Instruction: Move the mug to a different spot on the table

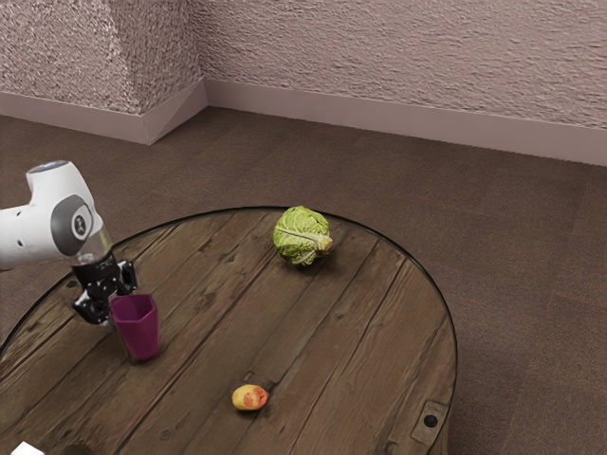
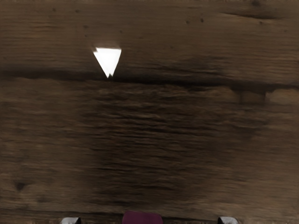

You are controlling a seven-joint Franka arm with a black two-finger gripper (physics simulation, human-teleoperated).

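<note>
Over on the exterior view's left part of the table point(image 1: 360, 322), the mug point(image 1: 136, 327) stands upright on the planks. My gripper point(image 1: 104, 296) sits right by its rim, on the side facing away from the cabbage point(image 1: 303, 235).

Nothing's grasped, the fingers are spread wide. The wrist view makes that clear: a sliver of the mug point(image 2: 142, 218) pokes in between my two pale fingertips point(image 2: 70, 220), with bare wood showing on either side of it. From the side camera I honestly can't tell whether a finger touches the rim.

The mug is plain magenta-purple, smooth, and narrows toward its base.

The exterior view gives the bigger layout: a round tabletop of dark, weathered boards with a thin black edge band. The crinkly green cabbage sits near the far rim. A small yellow-red fruit point(image 1: 249, 397) lies well apart from the mug, toward the near edge.

Up close, the wrist view shows the wood grain, a dark seam between boards, and a bright white triangle point(image 2: 108, 59) sitting on that seam.
</note>
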